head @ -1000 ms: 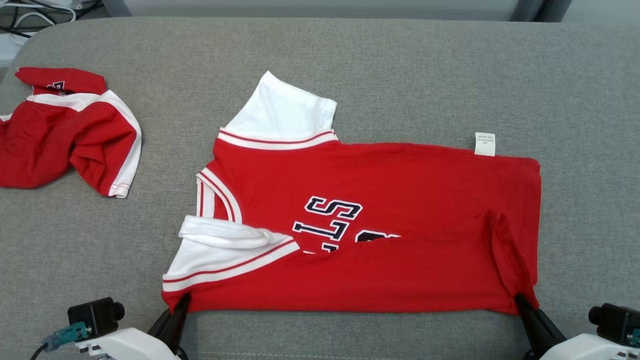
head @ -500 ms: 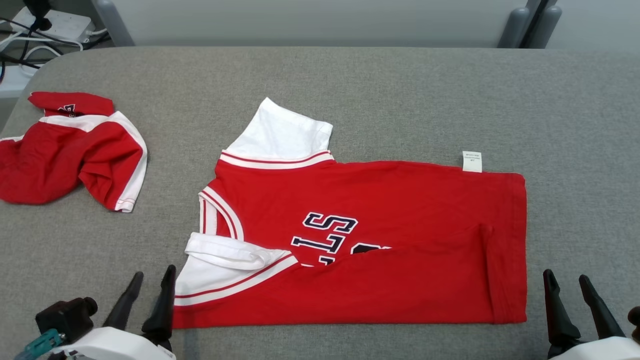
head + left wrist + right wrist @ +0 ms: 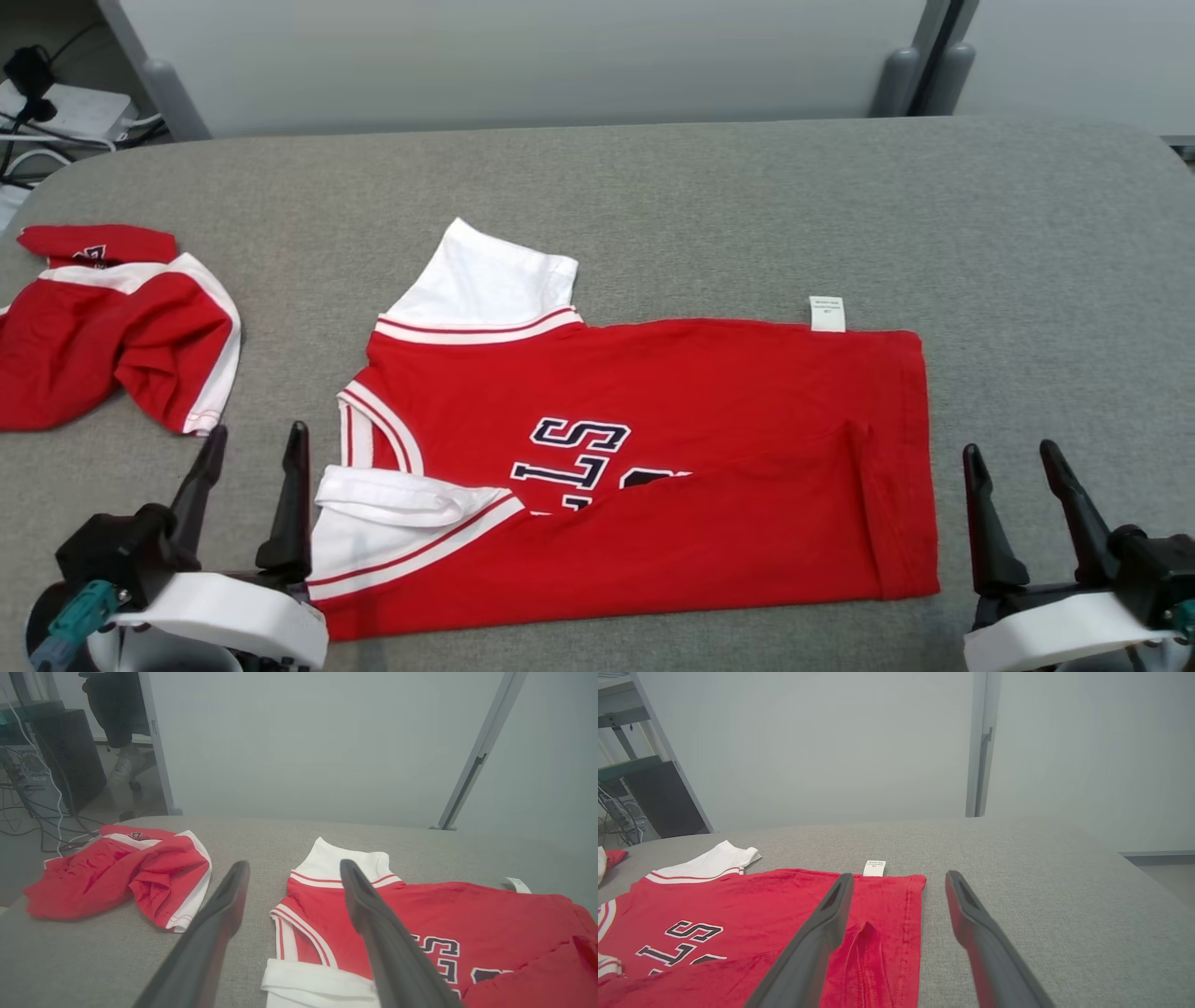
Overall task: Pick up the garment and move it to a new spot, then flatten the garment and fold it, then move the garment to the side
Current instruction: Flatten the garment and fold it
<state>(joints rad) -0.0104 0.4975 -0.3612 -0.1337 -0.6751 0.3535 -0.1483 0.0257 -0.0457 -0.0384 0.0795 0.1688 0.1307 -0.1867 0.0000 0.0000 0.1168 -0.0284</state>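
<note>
The left tool stands released, its two dark fingers spread wide with nothing between them, raised near the tabletop's near edge just beside the collar end of the red garment. The right tool is likewise spread and empty, near the same edge, just off the garment's hem end with bare grey tabletop under it. Between the two tools the garment lies mostly flat across the near middle of the tabletop, collar toward the left edge and hem toward the right. Its near long side is folded up over the dark lettering, hiding the lower part of it, and a crease runs near the hem. One white sleeve points toward the far edge; the other is folded in at the near left. A small white label sticks out from the far side. A second red-and-white garment lies crumpled by the left edge, well apart.
</note>
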